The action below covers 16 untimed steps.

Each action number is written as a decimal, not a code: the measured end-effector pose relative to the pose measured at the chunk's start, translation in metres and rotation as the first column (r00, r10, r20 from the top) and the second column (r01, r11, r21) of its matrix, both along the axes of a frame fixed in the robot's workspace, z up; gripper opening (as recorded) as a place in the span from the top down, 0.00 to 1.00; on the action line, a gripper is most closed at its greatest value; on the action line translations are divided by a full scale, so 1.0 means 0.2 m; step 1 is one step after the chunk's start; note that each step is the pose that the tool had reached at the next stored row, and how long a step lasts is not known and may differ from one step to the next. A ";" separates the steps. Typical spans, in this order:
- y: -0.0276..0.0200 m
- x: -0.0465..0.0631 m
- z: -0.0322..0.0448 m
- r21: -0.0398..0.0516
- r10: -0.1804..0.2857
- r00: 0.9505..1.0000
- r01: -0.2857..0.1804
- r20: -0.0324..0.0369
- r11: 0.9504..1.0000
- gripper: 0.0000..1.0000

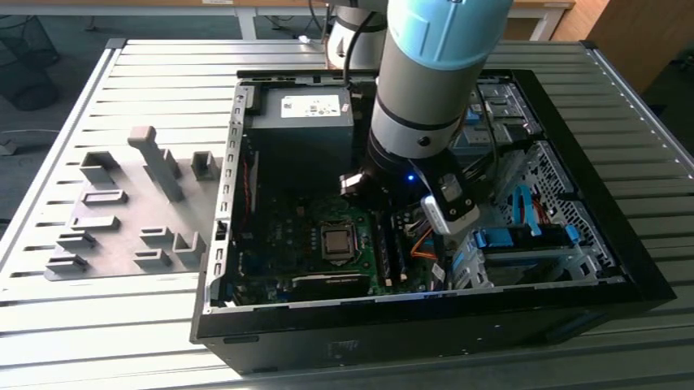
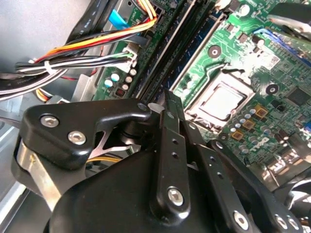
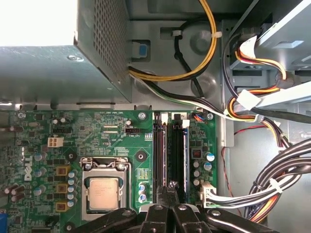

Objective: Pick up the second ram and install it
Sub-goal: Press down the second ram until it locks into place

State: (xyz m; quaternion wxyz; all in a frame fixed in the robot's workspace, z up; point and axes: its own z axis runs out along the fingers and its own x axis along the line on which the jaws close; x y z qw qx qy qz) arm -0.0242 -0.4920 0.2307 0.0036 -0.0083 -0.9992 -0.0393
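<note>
My gripper (image 3: pixel 168 190) is inside the open computer case (image 1: pixel 227 244), low over the motherboard (image 3: pixel 102 145). Its two black fingers are shut together with nothing visible between them. In both wrist views the tips hover at one end of the memory slots (image 3: pixel 171 150), and contact is hidden. A thin blue ram edge (image 3: pixel 186 145) stands in one slot and also shows as a blue strip (image 2: pixel 197 46). I cannot tell whether this stick is the second ram. In the exterior view the gripper (image 1: pixel 375 203) sits under the arm, above the slots (image 1: pixel 388 248).
The filled processor socket (image 3: pixel 103 190) lies beside the slots. Cable bundles (image 3: pixel 272 174) run along the other side. The power supply (image 1: pixel 304 122) fills the case's far left corner. Blue drive-bay clips (image 1: pixel 521 237) sit at the exterior view's right. A grey fixture (image 1: pixel 130 211) lies on the table outside the case.
</note>
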 end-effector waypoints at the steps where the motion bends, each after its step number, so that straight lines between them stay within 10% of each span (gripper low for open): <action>1: 0.000 0.00 -0.004 0.000 0.000 1.000 0.000 0.000 1.000 0.89; 16: -0.001 0.00 -0.063 -0.001 0.000 1.000 0.000 0.000 1.000 0.89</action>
